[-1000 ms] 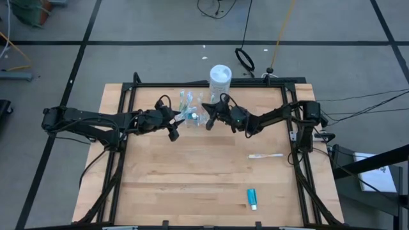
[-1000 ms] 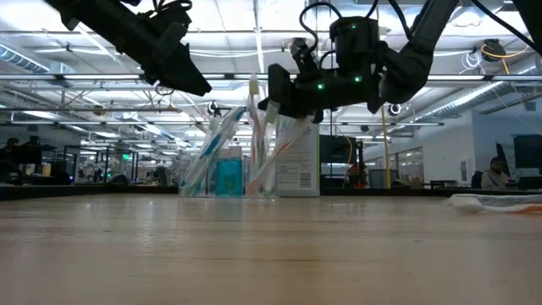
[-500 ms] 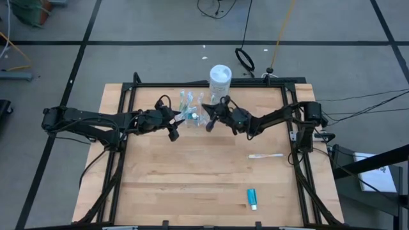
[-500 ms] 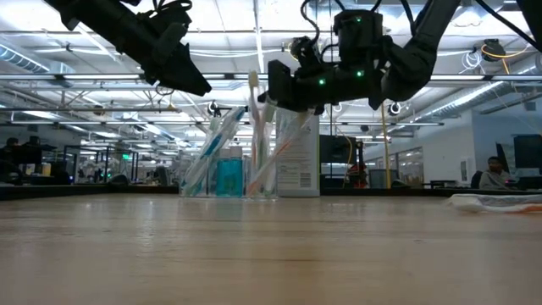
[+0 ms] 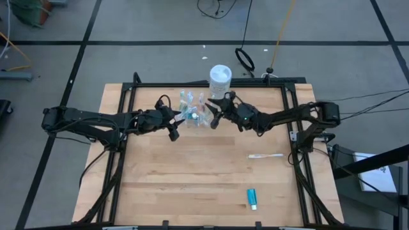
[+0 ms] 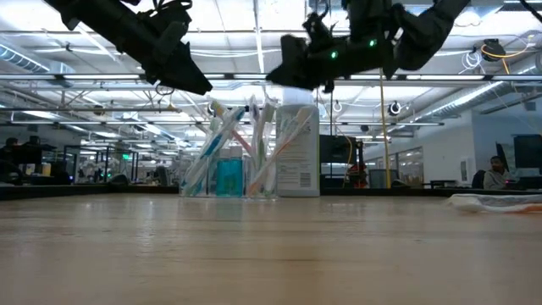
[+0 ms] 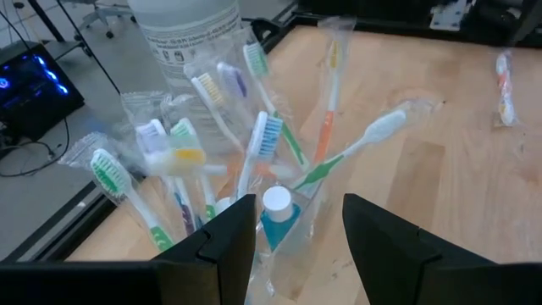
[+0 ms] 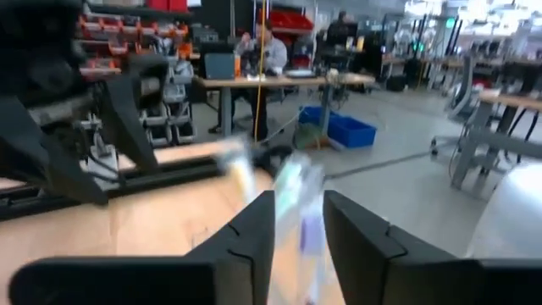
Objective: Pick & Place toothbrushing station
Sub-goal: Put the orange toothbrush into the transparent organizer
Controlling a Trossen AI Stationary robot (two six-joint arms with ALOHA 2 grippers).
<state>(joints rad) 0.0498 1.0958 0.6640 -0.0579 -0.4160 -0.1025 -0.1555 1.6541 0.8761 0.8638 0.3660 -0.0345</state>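
No wording can be read anywhere. The white tub [image 7: 188,34], just beyond the right tool, carries a label of small dark print, too fine to make out. In the low view the same tub [image 6: 298,165], below the right tool [image 6: 288,74], shows a printed panel that is equally illegible.

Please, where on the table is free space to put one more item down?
The near left part of the table is bare, as is the middle, left of the wrapped toothbrush and blue tube. It is crowded at the far edge: toothbrushing station, white tub, both pincers.
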